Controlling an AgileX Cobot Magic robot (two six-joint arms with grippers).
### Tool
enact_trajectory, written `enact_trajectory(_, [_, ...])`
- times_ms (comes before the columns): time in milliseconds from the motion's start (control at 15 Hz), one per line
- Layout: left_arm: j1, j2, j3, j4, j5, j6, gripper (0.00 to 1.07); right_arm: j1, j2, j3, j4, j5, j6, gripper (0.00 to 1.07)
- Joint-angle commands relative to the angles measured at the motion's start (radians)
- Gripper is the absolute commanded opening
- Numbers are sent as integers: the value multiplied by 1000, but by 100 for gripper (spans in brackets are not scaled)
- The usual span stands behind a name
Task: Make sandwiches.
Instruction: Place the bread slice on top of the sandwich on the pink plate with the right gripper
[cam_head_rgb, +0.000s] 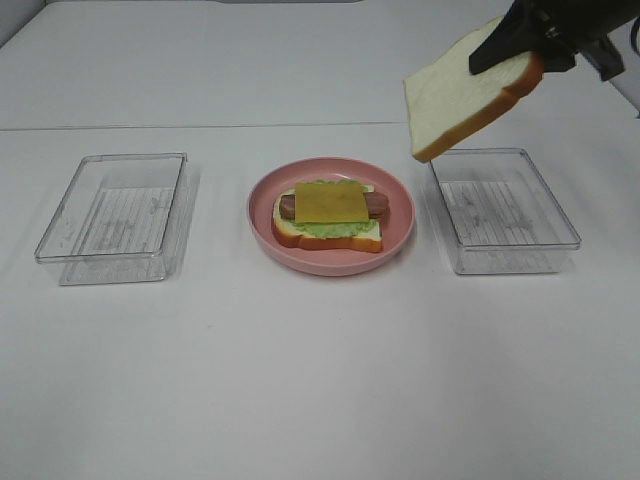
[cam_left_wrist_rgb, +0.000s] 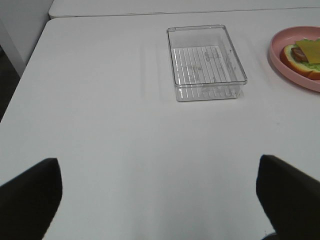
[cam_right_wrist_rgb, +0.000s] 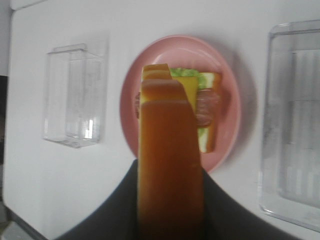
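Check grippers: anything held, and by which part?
Right gripper holds a bread slice by its crust edge, above the right tray. Left gripper is open and holds nothing.

From my remote seat I see a white table (cam_head_rgb: 300, 400) filling the view, a faint seam line (cam_head_rgb: 200, 127) crossing its far part, even soft light, dark floor (cam_left_wrist_rgb: 7, 75) past the table's edge.

Your right gripper (cam_head_rgb: 520, 45) at about one o'clock in the high view is matte black, with angular, wedge-shaped jaws tapering toward the tips. In your left wrist view the left gripper (cam_left_wrist_rgb: 160, 200) shows as two dark, plain, blunt slabs with rounded corners. No markings, screws or cables are readable.
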Motion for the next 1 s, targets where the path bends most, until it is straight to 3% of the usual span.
enact_trajectory(67, [-5, -23, 2, -3, -4, -6, 98, 35, 5, 69, 142, -56, -78, 1])
enact_trajectory(333, [-5, -23, 2, -3, -4, -6, 98, 213, 118, 65, 203, -214, -101, 1])
enact_trajectory(467, [-5, -23, 2, -3, -4, -6, 98, 276, 227, 3, 276, -228, -101, 1])
enact_trajectory(667, [-5, -23, 2, -3, -4, -6, 98, 285, 332, -94, 287, -185, -77, 1])
enact_trajectory(800, [-5, -23, 2, -3, -4, -6, 98, 283, 380, -168, 197, -161, -15, 1])
enact_trajectory(1000, [-5, -23, 2, -3, -4, -6, 98, 282, 396, -192, 92, -189, 39, 1])
